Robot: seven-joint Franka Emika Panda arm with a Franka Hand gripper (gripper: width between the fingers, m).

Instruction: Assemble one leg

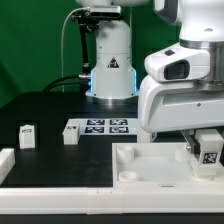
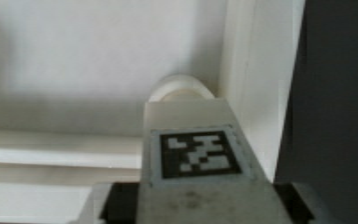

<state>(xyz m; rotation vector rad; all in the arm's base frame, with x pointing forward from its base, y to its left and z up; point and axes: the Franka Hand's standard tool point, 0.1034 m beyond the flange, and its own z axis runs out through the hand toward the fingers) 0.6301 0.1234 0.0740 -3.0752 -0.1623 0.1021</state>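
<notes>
My gripper (image 1: 205, 148) is shut on a leg (image 1: 211, 155), a small white block with a black-and-white tag. It holds the leg upright over the right end of the large white tray-like piece (image 1: 150, 165). In the wrist view the leg (image 2: 201, 150) sits between my gripper's (image 2: 208, 206) dark fingers (image 2: 126, 205), its square far end close to a corner of the tray-like piece (image 2: 87, 90). I cannot tell whether the leg touches it. Two more legs (image 1: 27, 136) (image 1: 71, 135) stand loose on the dark table at the exterior view's left.
The marker board (image 1: 105, 127) lies flat behind the tray-like piece. The robot base (image 1: 110, 65) stands at the back. Another white part (image 1: 5, 160) lies at the exterior view's left edge. Dark table (image 2: 345, 100) shows beside the tray-like piece.
</notes>
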